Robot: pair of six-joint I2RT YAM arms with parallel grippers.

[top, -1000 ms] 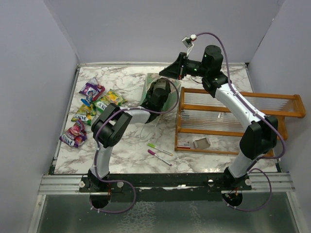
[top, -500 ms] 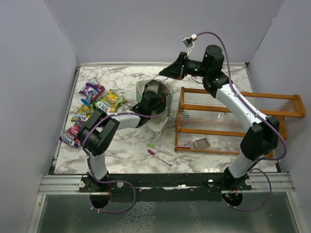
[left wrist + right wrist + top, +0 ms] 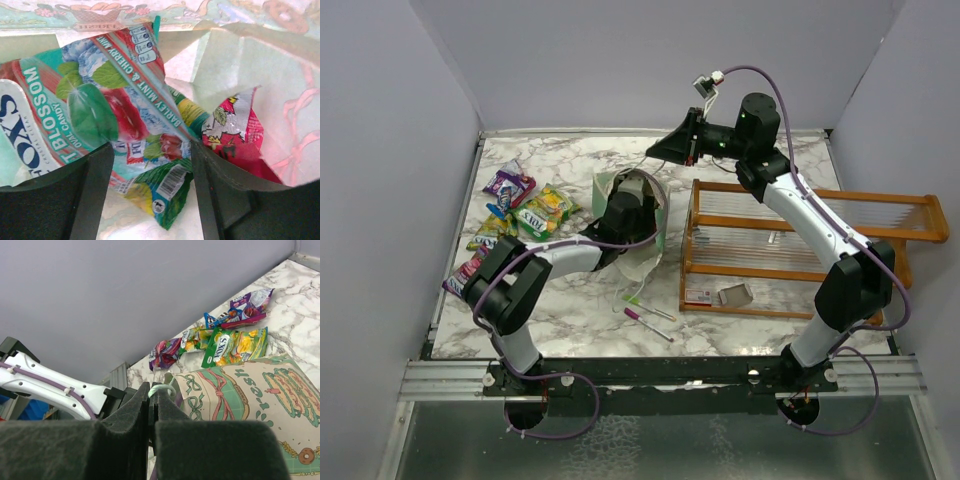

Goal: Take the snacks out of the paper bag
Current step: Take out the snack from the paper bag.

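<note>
The paper bag (image 3: 658,238) leans over at mid-table, its mouth facing my left arm. My left gripper (image 3: 633,195) is reaching inside it. In the left wrist view the left gripper (image 3: 150,167) stands open, and the snacks lie between and past its fingers: a teal and red candy packet (image 3: 100,100), a green and yellow packet (image 3: 162,192) and a red packet (image 3: 235,137). The bag's cream inside (image 3: 250,60) surrounds them. My right gripper (image 3: 154,390) is shut on the bag's string handle (image 3: 165,388), above and behind the bag (image 3: 250,395). Several other snacks (image 3: 545,208) lie at the table's left.
An orange wooden rack (image 3: 800,240) fills the right half of the table beside the bag. A green pen (image 3: 648,307) and a pink pen (image 3: 648,325) lie in front of the bag. My left elbow hangs over the nearest packet (image 3: 470,278).
The bag and my left gripper have shifted left and toward the front edge. The left elbow has swung out over the snack pile. The right arm has stayed put.
</note>
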